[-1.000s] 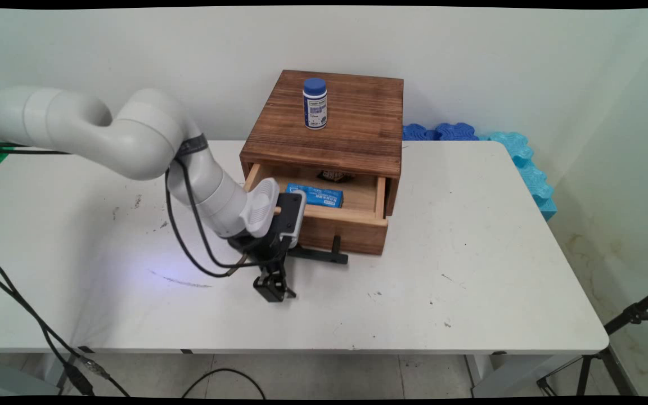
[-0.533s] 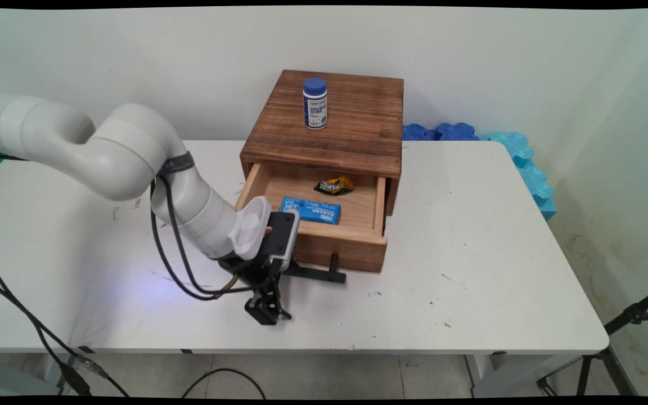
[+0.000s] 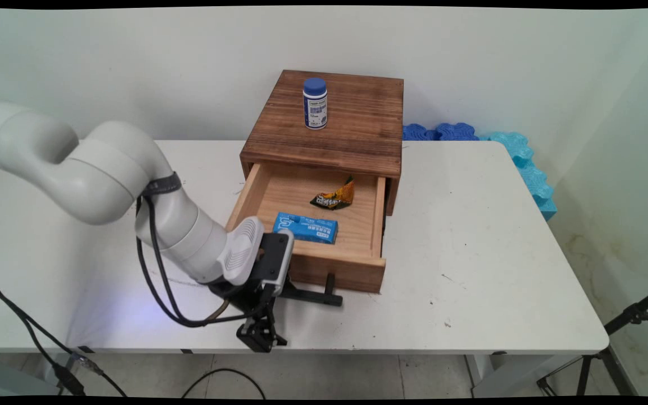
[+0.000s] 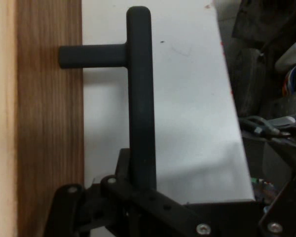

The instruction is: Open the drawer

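Drawer (image 3: 324, 225) of the wooden cabinet (image 3: 329, 121) stands pulled far out toward the near edge of the white table (image 3: 470, 270). Its black bar handle (image 3: 313, 295) sits on the drawer front, and the gripper (image 4: 138, 197) is open at the left end of this bar (image 4: 139, 98); the hand view shows the bar running down into the black linkage, with the wood front close beside it. Such a position, I judge, lets the arm draw the front straight out. Inside the drawer lie a blue box (image 3: 306, 227) near the front and a crumpled dark and orange wrapper (image 3: 335, 197) farther back. On the cabinet's top stands a white bottle with a blue cap (image 3: 315, 103), upright.
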Available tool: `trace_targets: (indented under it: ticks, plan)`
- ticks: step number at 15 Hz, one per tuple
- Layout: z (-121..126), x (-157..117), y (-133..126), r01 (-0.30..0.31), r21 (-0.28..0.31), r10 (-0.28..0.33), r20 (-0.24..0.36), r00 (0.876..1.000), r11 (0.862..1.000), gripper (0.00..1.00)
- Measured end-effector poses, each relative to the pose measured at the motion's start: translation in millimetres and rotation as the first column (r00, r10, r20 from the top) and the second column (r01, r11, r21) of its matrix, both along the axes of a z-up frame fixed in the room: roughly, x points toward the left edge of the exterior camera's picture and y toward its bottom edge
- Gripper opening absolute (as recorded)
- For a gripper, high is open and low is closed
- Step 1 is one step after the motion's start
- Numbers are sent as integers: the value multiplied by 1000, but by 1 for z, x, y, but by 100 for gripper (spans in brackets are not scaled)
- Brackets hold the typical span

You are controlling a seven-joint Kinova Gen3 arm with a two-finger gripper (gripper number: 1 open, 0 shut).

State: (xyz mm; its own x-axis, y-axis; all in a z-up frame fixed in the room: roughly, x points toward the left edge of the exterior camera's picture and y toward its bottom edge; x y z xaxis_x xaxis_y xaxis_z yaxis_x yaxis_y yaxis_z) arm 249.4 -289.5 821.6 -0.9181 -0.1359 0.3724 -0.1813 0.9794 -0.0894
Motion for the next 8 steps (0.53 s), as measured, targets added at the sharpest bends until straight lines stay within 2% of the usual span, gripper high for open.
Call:
trace_targets:
  ticks: [8]
  plan:
    - [2, -6, 26, -1, 26, 2, -12, 1000, 1000, 100]
